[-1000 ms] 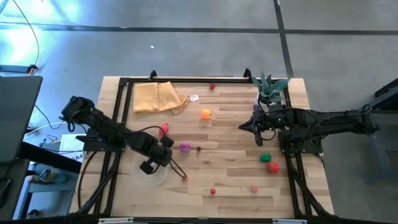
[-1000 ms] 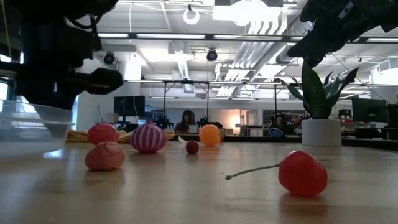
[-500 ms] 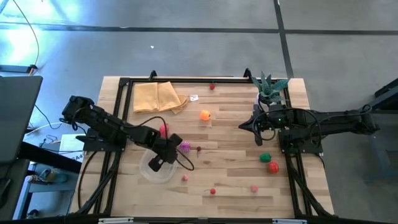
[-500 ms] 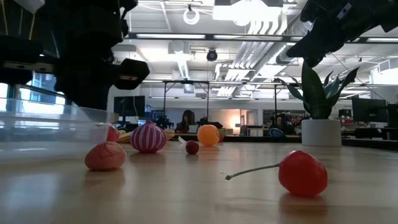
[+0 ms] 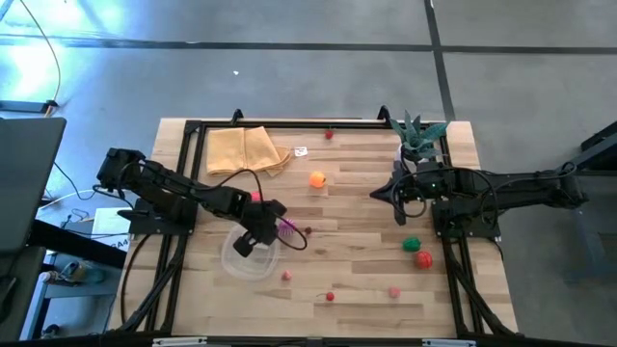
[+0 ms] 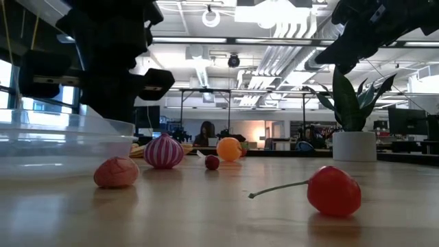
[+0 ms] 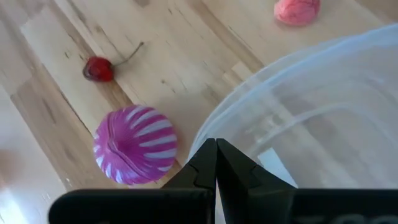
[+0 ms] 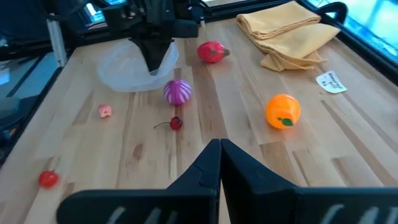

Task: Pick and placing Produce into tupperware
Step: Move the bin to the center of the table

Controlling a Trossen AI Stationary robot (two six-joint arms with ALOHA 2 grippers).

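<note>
The clear tupperware [image 5: 247,262] sits left of the table's middle, with my left gripper [image 5: 268,236] shut at its far right rim. Produce lies scattered around it. A magenta striped ball [image 7: 135,145] is right beside the fingers and a small cherry [image 7: 98,69] just past it. There are also a pink piece [image 5: 286,276], a red fruit [image 5: 254,199], an orange one [image 5: 318,178], a stemmed cherry [image 6: 334,191], and a green and a red piece [image 5: 416,252]. My right gripper [image 5: 378,196] hangs shut over the table's right half, holding nothing. My left gripper has its shut fingertips on the tupperware's rim [image 7: 200,138] at the corner nearest the striped ball, slanting down from above. The fingertips themselves cover the place of contact. Whether the container's bottom is clear of the table I cannot tell.
A folded yellow-tan cloth [image 5: 246,149] and a small white tag [image 5: 301,151] lie at the far left. A potted plant [image 5: 419,135] stands at the far right corner. A black frame [image 5: 289,123] borders the table. More small produce lies near the front edge [image 5: 330,297].
My left gripper has swung toward the table's right and slightly toward the far edge, nearing the striped ball and turning as it went. The tupperware has travelled with it, from near the left front toward the middle. The fingers have stayed shut.
</note>
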